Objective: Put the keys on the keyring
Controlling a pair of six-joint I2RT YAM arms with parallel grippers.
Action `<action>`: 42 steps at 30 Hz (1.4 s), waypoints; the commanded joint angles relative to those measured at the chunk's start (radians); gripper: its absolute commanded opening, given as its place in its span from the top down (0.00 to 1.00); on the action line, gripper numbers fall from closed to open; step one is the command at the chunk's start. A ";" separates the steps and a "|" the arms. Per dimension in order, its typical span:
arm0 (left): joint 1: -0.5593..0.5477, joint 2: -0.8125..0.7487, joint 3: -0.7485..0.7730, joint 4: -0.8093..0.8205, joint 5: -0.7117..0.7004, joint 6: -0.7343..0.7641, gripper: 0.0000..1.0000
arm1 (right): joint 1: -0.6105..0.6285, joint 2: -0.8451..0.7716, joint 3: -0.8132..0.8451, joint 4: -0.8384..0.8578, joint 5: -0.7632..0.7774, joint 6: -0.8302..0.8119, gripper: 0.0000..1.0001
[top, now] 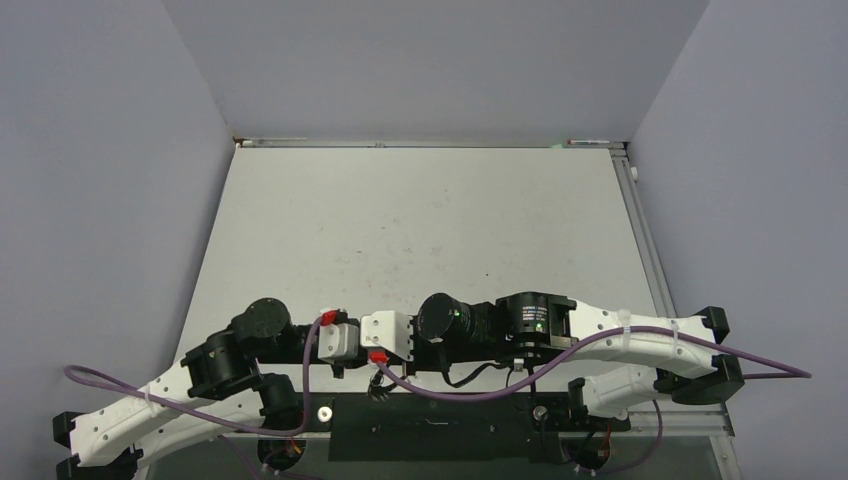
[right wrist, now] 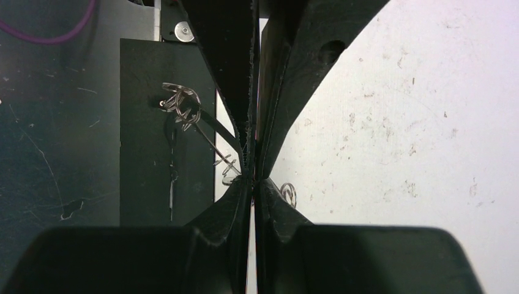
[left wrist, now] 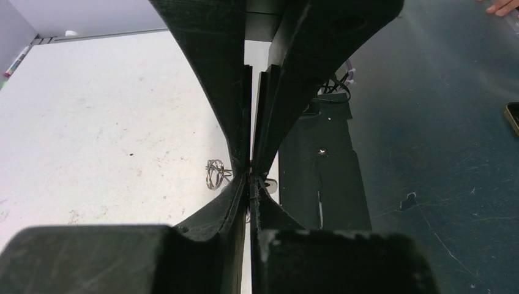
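I see the flat grey metal keyring [right wrist: 208,130] edge-on, a thin line fringed with small silver wire loops [right wrist: 180,101], over the black base plate [right wrist: 147,153] beside the white table [right wrist: 398,122]. My right gripper [right wrist: 252,174] is clamped tight on it. The left gripper [left wrist: 251,174] has its tips together too, and it pinches the same keyring.

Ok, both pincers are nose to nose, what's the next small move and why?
Probably squeeze the left pincer firm before anything moves. It meets the right pincer tip to tip, both closed to a slit, with the keyring edge-on between them, its loops poking out either side.
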 commanded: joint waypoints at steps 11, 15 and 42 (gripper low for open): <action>0.004 -0.083 -0.062 0.165 0.001 -0.067 1.00 | 0.008 -0.144 -0.083 0.143 0.086 0.049 0.55; 0.006 -0.106 -0.079 0.180 -0.005 -0.080 1.00 | 0.008 -0.244 -0.147 0.219 0.079 0.080 0.49; 0.011 -0.133 -0.105 0.208 0.004 -0.099 1.00 | 0.005 -0.273 -0.380 0.537 0.037 0.148 0.67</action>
